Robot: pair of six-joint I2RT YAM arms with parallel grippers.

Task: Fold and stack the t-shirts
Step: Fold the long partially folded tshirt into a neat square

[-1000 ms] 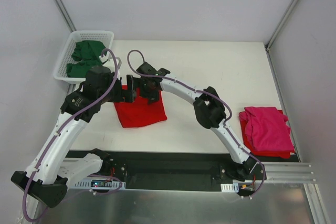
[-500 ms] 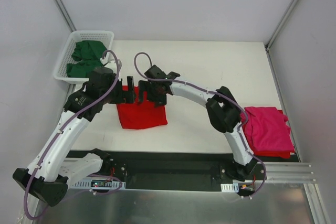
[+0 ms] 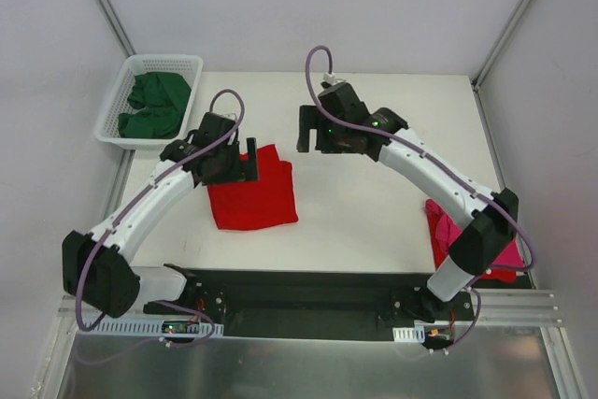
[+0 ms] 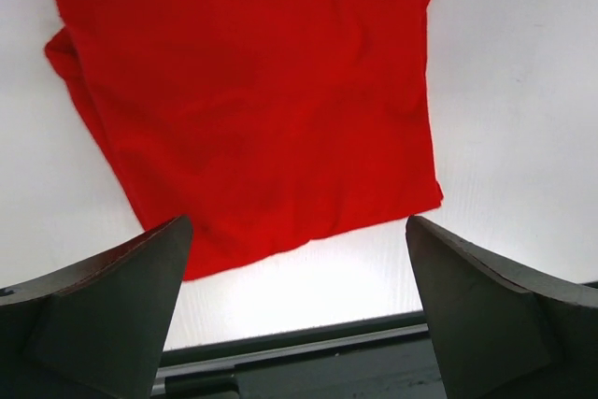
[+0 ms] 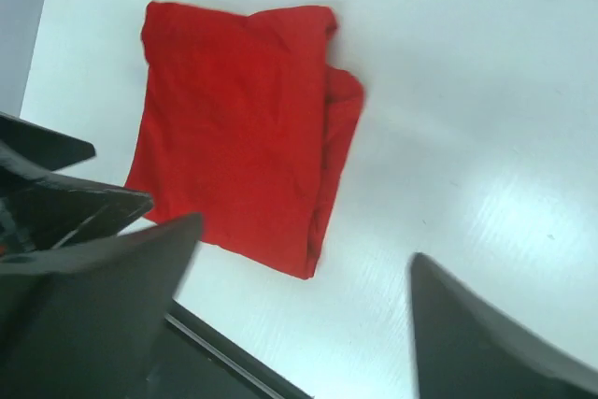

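The right arm has lifted away and the left has come down over the folded red t-shirt (image 3: 252,195) lying left of centre, the left gripper (image 3: 250,162) and right gripper (image 3: 303,130) spread wide and empty, suggesting this fold is finished and stacking onto the pink t-shirt (image 3: 441,231) at right is coming next.

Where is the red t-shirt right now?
In the top view, the red t-shirt lies flat on the table, left of centre, nearer the front edge than the white basket.
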